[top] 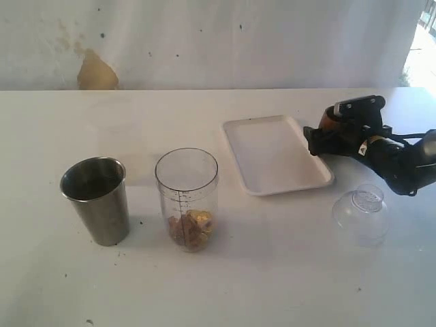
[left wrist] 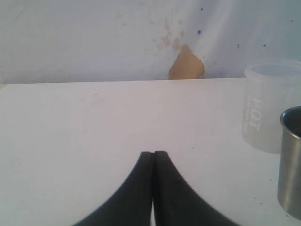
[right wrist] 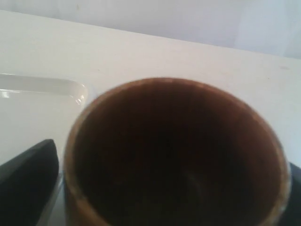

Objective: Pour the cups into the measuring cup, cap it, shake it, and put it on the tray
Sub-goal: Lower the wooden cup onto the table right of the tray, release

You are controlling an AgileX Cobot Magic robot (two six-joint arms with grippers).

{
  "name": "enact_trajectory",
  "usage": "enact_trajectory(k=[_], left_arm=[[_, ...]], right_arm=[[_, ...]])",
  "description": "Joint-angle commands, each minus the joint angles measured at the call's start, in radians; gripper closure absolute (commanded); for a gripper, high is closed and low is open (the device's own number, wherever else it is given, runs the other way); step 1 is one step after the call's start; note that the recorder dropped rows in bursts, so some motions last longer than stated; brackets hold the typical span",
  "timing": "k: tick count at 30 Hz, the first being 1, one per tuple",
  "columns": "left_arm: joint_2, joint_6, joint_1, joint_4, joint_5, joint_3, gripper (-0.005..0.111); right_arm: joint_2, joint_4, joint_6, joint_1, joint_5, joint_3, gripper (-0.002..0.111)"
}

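The right gripper point(top: 321, 136) is reaching in at the far right of the scene. Its jaws are standing wide on either side of the small round-bellied dark brown wooden cup point(right wrist: 174, 155), which is sitting upright just beyond the right edge of the flat white rectangular tray point(top: 272, 153). Whether the black fingers point(right wrist: 28, 179) are pressing the wood or standing just clear of it cannot be told, nor whether the cup's base is resting on the white table point(top: 272, 286). The left gripper point(left wrist: 153, 154) is closed on nothing, well up over the table's left side. The likeliest trouble is a finger dragging on the cup wall if the arm draws back, tipping it — or the base catching the tray's raised rim and leaving it tilted. The clear domed plastic lid point(top: 361, 211) is lying near and right, close under the arm, so a careless sweep could knock it away. The tall clear graduated plastic measuring cup point(top: 186, 191) is standing mid-table holding brownish pieces, with the tapered brushed-steel tumbler point(top: 95, 201) to its left. Both cups' interiors are looking dark, so their emptiness is a guess — and the wooden cup's lower half is cut off in the wrist view.
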Motion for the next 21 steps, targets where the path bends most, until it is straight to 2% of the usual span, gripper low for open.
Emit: enact_trajectory(k=[1,11,21], left_arm=[[-0.004,-0.003,-0.002,-0.007,-0.001,0.004,0.107],[-0.004,-0.003,-0.002,-0.007,-0.001,0.004,0.107],[-0.004,-0.003,-0.002,-0.007,-0.001,0.004,0.107]], right_arm=[[-0.036,0.009,-0.007,0.0,-0.001,-0.002,0.003],[-0.138,0.009,-0.007,0.0,0.012,0.002,0.003],[-0.292,0.004,0.059,0.004,0.129,0.002,0.003]])
